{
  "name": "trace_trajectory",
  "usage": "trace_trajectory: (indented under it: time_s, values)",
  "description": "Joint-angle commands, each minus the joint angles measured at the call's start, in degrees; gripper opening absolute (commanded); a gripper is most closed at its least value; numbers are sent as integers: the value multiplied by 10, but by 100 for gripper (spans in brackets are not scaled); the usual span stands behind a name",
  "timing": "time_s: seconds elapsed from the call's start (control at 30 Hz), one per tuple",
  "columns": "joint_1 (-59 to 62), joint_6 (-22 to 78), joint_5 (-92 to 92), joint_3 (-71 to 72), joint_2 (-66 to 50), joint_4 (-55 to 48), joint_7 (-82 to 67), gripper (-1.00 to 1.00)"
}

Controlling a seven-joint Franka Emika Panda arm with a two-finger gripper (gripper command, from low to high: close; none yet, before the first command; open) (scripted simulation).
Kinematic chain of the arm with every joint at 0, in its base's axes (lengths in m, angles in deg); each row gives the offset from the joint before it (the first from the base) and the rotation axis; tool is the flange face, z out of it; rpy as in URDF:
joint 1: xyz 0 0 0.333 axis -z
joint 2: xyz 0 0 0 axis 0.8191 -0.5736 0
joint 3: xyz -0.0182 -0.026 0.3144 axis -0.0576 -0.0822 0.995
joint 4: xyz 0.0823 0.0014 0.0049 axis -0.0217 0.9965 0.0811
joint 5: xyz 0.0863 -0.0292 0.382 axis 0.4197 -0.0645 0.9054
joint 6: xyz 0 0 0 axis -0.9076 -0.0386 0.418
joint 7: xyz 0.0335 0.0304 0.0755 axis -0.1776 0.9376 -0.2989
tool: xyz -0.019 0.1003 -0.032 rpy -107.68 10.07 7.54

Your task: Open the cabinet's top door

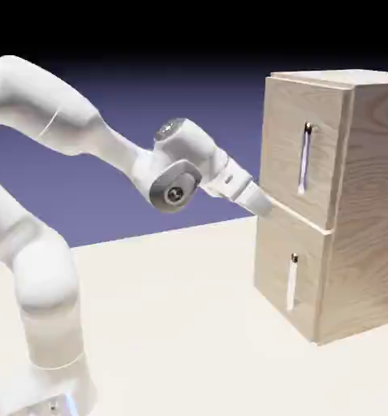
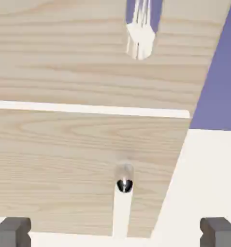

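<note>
The light-wood cabinet (image 1: pixel 368 203) stands at the exterior view's right with both front doors flush. The top door (image 1: pixel 291 130) carries a long slim white handle (image 1: pixel 304 159). My gripper (image 1: pixel 265 203) sits close in front of the cabinet's face at the seam between the doors, below and left of that handle, touching nothing. In the hand view the top door (image 2: pixel 64 53) fills the upper half, and only the lower end of its handle (image 2: pixel 139 36) shows. My gripper (image 2: pixel 115 232) is open, its grey fingertips (image 2: pixel 11 232) far apart with nothing between them.
The shorter lower door (image 1: pixel 274 264) has its own short white handle (image 1: pixel 292 283), which shows in the hand view as the lower door's handle (image 2: pixel 122 207) just above my fingertips. The pale table (image 1: pixel 173 325) stretches in front of the cabinet.
</note>
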Motion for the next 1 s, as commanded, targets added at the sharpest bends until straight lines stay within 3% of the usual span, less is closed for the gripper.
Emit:
trace_trajectory:
  time_s: [0.0,0.97]
  values:
    - [-9,3,-25,-9,2,-3,-7,0]
    - [-262,87,-748,-256,61,-99,-223,0]
